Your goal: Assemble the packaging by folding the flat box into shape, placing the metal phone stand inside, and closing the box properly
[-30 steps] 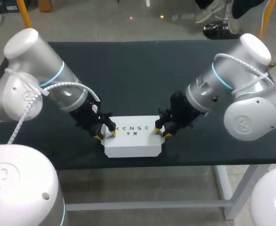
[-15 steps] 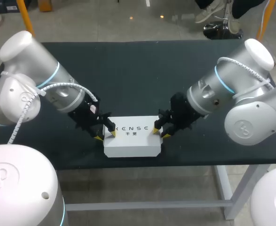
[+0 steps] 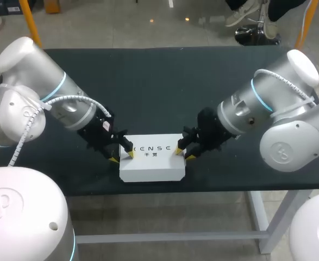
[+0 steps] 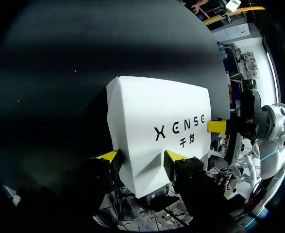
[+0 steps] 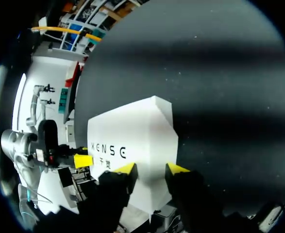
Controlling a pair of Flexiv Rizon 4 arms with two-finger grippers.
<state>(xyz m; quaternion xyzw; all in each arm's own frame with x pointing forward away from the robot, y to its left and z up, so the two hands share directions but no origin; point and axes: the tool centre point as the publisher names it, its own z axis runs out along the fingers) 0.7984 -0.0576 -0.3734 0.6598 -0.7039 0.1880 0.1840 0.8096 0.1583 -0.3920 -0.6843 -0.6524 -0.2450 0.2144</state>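
The white box lies closed, printed lid up, near the front edge of the dark table. The phone stand is not visible in any view. My left gripper is at the box's left end, one yellow tip on the lid and the other against the end wall. In the left wrist view the box fills the gap of that gripper. My right gripper holds the right end the same way. In the right wrist view the box's corner sits between its tips.
The box sits close to the table's front edge. Bare dark tabletop stretches behind the box and out to both sides. No other objects lie on it.
The right end of the box has been pressed slightly inward, so the edge that stuck out there now sits flush. Both arms have shifted a little outward at the elbows; the grippers stay at the ends.
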